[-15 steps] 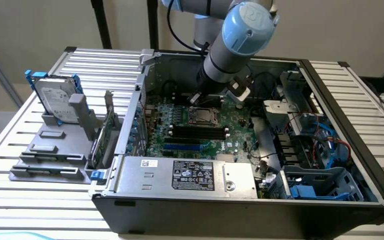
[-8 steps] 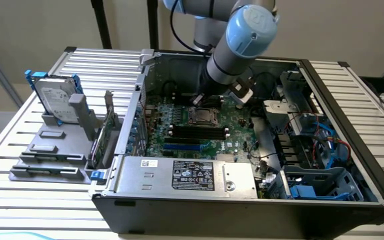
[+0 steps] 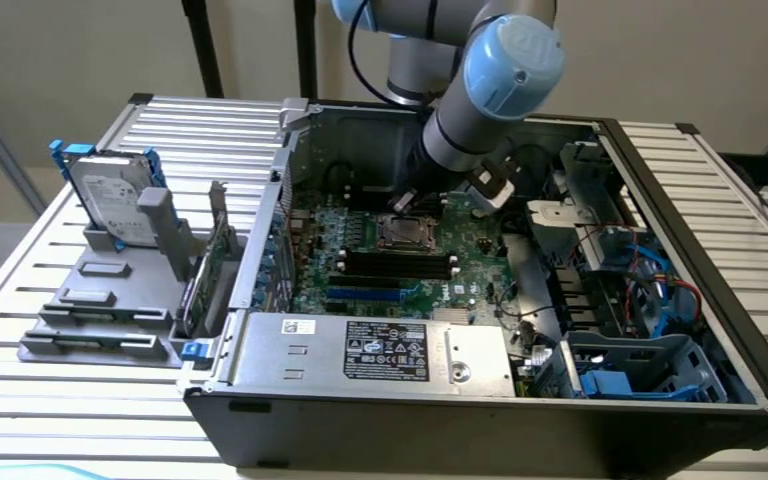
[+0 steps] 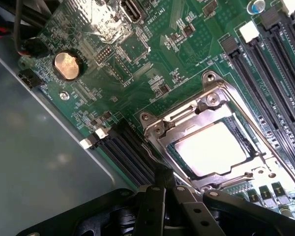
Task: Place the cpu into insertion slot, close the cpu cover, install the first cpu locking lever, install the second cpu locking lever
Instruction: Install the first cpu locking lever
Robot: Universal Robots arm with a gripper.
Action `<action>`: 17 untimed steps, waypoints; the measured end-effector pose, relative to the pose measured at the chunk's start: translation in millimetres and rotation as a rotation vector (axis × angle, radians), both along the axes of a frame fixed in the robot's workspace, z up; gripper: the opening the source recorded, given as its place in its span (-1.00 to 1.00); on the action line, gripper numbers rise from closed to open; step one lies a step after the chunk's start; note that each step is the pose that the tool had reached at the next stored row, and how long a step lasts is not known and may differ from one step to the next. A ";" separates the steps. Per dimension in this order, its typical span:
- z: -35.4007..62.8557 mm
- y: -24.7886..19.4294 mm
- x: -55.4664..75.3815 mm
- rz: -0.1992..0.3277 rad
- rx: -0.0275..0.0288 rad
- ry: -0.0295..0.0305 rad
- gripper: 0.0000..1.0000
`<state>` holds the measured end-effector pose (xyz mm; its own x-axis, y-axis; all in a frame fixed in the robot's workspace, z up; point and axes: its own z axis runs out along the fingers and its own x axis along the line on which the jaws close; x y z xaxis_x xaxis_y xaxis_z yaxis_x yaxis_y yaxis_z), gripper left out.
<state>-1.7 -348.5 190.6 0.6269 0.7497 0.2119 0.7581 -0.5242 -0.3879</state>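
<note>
The tool (image 4: 163, 189) was closed with nothing between its fingers, its tip just beside the insertion slot (image 4: 214, 142) on the side towards the black memory slots (image 4: 125, 150). The cpu (image 4: 214, 149) lay flat inside that slot, its pale face showing through the cut-out of the cpu cover (image 4: 187, 115), which sat down over it. In the exterior view the arm (image 3: 484, 95) reached into the open computer case (image 3: 491, 400), the tool (image 3: 404, 203) just behind the slot (image 3: 400, 232), with the large labelled silver box (image 3: 371, 350) well in front of the slot.
</note>
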 end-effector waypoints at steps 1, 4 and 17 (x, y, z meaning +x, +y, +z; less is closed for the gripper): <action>-0.2 0.1 1.5 0.000 0.0000 0.0000 -0.79; -0.8 0.3 4.9 0.000 0.0001 0.0000 -0.79; -1.2 0.6 9.2 0.000 -0.0033 -0.0001 -0.79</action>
<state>7.6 -347.9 189.4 0.6269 0.7504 0.2096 0.7581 -0.5256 -0.3861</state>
